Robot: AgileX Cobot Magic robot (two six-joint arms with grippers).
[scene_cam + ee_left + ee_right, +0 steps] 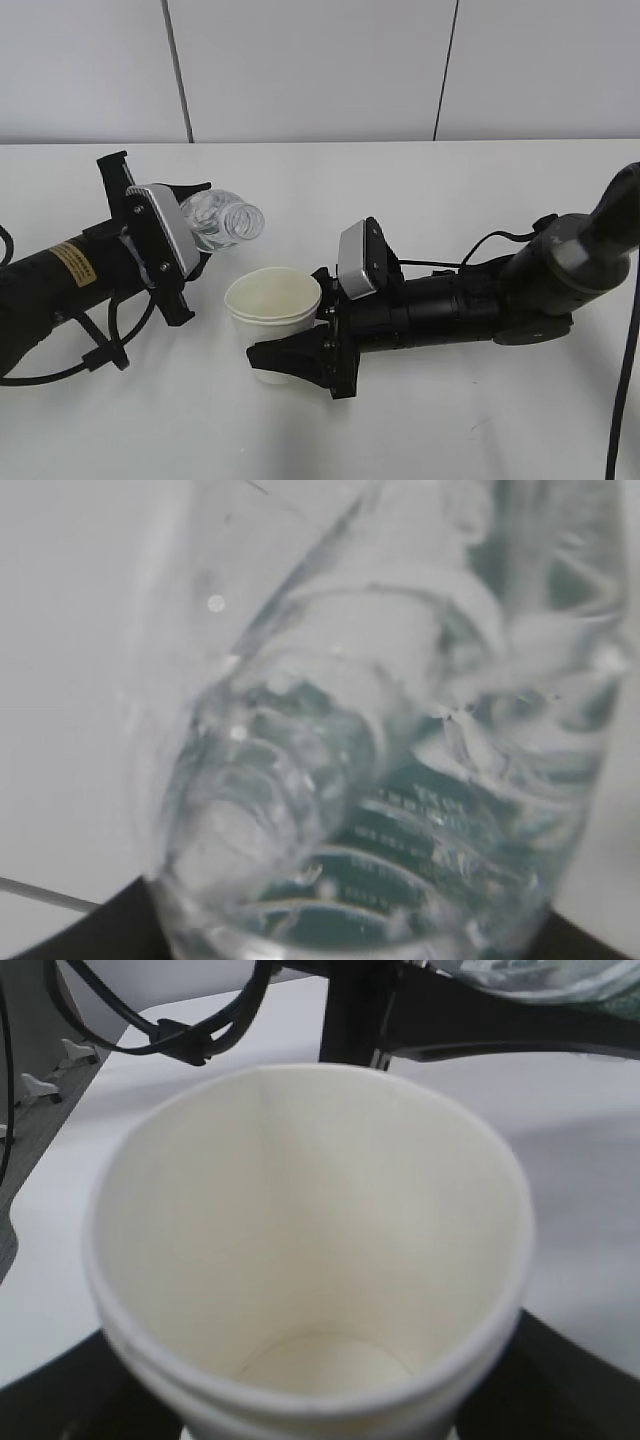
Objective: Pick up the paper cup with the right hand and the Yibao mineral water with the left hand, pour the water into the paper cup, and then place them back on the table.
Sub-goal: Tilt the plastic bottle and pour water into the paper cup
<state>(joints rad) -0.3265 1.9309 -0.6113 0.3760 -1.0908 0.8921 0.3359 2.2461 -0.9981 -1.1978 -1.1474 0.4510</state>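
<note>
Table [420, 430] fills the exterior view, white, running back to a grey panelled wall [320, 70]; wide bare surface lies in front of both arms and behind them.

Right hand [292, 352] lies low and nearly level, reaching in from the right edge toward the middle, its grey camera block on top. Its jaws are closed on the cup [273, 310], one black finger [285, 356] showing across the front of the cup's lower wall. The cup stands upright at about the table's centre; whether its base touches the surface cannot be told. The right wrist view looks down into it: cream inside, dry bottom, rolled rim whole.

Left hand [185, 245] comes in from the left edge, angled up and rightward, with a yellow sticker on its body. Its jaws grip the bottle [226, 220], which is tipped toward the horizontal with the uncapped mouth pointing right. The mouth sits up and left of the cup's rim, near it but apart, not over the opening. The left wrist view is filled by the bottle's ribbed clear wall and green label, blurred, with water inside.

Black cables [95, 350] trail behind the left arm, and another hangs at the far right edge.
</note>
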